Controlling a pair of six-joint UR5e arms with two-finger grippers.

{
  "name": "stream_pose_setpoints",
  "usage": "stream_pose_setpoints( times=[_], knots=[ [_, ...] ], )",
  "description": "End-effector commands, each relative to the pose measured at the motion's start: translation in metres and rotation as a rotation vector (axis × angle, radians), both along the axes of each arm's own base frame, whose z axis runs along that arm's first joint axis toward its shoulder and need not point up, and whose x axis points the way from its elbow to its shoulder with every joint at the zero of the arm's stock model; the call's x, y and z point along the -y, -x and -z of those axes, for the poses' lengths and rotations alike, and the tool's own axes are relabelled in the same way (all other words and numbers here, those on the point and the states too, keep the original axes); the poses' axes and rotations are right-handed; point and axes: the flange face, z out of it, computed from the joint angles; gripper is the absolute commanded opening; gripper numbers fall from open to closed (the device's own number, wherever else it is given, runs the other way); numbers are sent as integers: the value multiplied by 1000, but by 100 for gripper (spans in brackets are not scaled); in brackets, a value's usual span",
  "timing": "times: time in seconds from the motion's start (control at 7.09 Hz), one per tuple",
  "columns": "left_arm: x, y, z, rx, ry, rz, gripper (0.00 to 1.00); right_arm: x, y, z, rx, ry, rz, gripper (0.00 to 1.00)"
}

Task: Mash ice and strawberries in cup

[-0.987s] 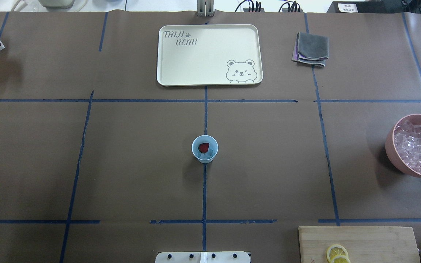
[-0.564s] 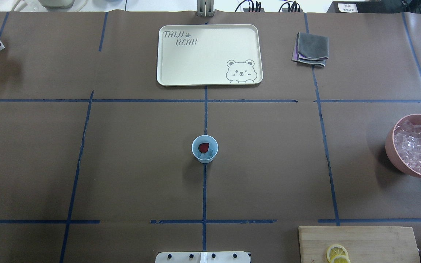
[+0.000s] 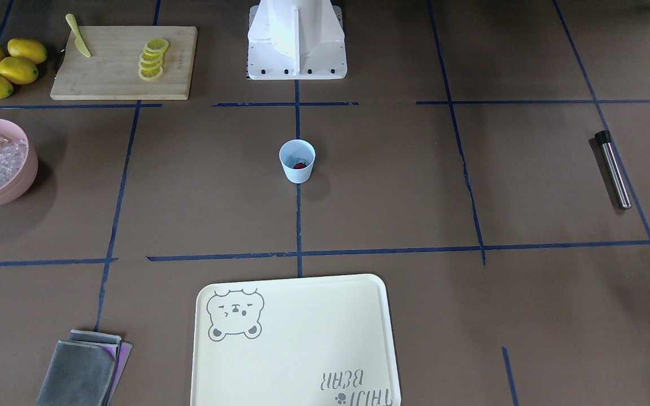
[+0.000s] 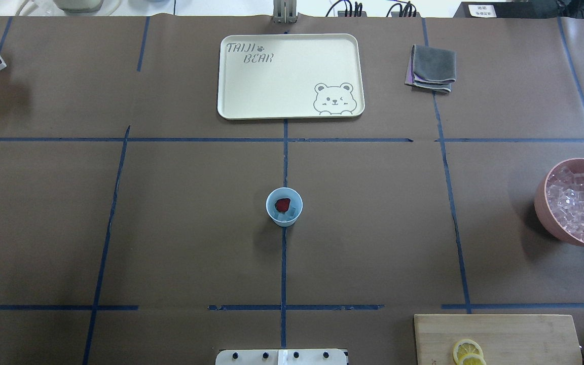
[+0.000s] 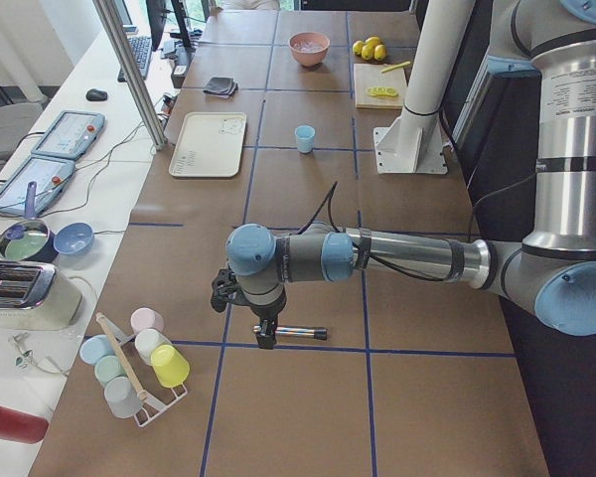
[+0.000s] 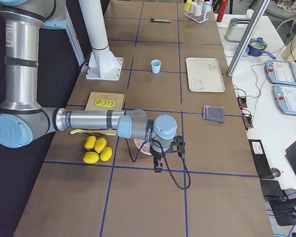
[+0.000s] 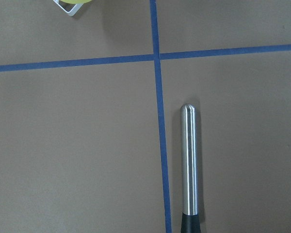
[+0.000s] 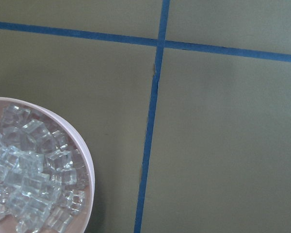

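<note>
Overhead view, lower right: cutting board point(image 4: 497, 337), unchanged from the earlier frames. Frame centre: cup point(image 4: 284, 207) upright on the surface point(image 4: 170, 228), strawberry point(image 4: 283, 204) inside; both positions match the earlier frames. Right edge: ice point(image 4: 578, 203) piled in the pink bowl point(image 4: 542, 203), unmoved. Left end effector point(image 5: 265, 336) hangs over a steel rod point(image 5: 296, 331), and right end effector point(image 6: 158, 167) is near the bowl. I cannot tell whether the fingers of either are apart or together.
</note>
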Motion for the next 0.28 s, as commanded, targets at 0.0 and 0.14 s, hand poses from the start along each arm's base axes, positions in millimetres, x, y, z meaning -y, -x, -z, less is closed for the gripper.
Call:
stream_pose_setpoints(
  times=[0.0,0.14],
  knots=[
    [0,3,-3,44,7,4,100,0,0,0,0,0,0,100],
    [0,4,-3,52,3,3,100,0,0,0,0,0,0,100]
  ],
)
